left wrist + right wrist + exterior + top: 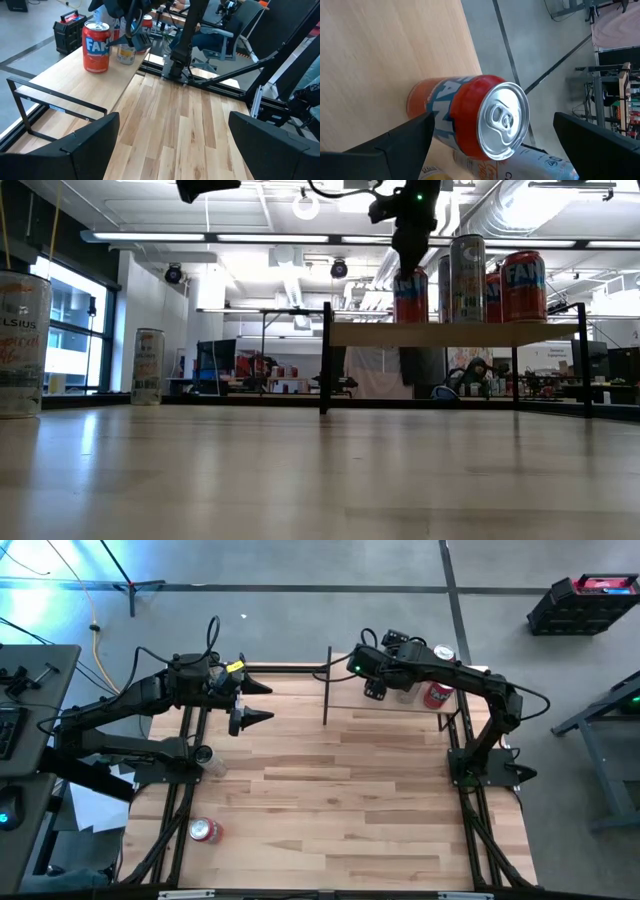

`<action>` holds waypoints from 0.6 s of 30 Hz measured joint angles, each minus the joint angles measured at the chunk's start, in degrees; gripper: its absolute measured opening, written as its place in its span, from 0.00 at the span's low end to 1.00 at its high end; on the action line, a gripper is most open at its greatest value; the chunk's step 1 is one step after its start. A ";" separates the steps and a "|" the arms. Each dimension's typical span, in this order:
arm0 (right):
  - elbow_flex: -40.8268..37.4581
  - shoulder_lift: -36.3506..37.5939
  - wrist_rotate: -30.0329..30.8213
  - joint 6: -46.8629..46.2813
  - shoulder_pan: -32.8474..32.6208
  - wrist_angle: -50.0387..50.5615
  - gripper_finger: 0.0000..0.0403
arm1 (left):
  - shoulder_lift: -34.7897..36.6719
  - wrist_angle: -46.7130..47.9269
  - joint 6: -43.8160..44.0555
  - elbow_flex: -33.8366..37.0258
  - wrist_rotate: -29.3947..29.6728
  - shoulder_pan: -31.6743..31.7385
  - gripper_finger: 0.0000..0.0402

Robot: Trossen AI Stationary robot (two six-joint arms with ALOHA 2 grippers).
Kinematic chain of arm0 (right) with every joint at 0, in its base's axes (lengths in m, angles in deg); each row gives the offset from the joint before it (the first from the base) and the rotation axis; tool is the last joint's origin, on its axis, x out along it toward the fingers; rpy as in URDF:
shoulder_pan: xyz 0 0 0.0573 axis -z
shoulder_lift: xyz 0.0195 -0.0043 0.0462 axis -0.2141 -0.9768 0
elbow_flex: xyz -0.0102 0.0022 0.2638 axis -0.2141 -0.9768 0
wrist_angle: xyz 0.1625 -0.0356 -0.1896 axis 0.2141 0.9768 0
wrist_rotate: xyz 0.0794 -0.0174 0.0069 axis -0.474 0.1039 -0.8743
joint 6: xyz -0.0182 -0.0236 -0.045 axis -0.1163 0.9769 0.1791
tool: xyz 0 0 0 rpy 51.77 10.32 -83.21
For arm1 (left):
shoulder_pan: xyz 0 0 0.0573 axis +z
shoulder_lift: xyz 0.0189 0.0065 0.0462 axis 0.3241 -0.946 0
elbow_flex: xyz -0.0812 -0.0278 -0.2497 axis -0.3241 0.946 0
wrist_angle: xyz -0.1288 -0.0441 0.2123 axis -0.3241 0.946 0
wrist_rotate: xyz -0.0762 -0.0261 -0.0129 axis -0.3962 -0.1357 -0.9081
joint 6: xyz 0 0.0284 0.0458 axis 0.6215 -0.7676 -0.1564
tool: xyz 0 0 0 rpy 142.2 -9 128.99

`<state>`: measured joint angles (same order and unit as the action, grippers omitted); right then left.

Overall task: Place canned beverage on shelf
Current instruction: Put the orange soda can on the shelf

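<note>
Above the shelf, right tool is hovering spread over can; rigid, slick, light — grip mid-body. Left tool is idling spread.

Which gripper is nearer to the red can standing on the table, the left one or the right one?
Left. The left gripper hovers open above the table's far left part, on the red can's side. The right gripper is open over the shelf, farther away.

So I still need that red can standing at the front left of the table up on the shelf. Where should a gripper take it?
Grip the red can across the middle of its round body, coming straight down from above. It stands upright on the table, so the curved sides are free. The open left gripper is nearer.
</note>
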<state>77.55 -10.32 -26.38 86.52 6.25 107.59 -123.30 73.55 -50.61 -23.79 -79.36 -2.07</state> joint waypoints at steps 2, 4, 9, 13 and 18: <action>0.00 0.01 0.00 -0.08 0.00 0.37 0.98 | 0.00 0.00 0.00 0.00 0.00 -0.01 0.91; 0.00 0.01 0.02 -0.11 0.00 0.71 0.98 | 0.00 0.00 0.00 0.00 0.00 0.00 0.91; 0.00 0.34 0.07 -1.10 -1.77 0.85 0.98 | 0.00 -1.04 -0.08 0.00 1.14 -0.02 0.91; 0.00 1.18 1.99 0.36 -4.20 -1.22 0.98 | -0.22 -2.47 -0.11 0.00 6.27 0.00 0.91; 0.00 3.47 2.21 1.48 -5.93 -5.52 0.98 | -0.28 -4.66 -0.71 0.04 9.54 -0.02 0.91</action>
<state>77.55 -6.85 -24.17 88.00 0.32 102.06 -123.59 68.89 -51.32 -23.74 -69.82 -2.09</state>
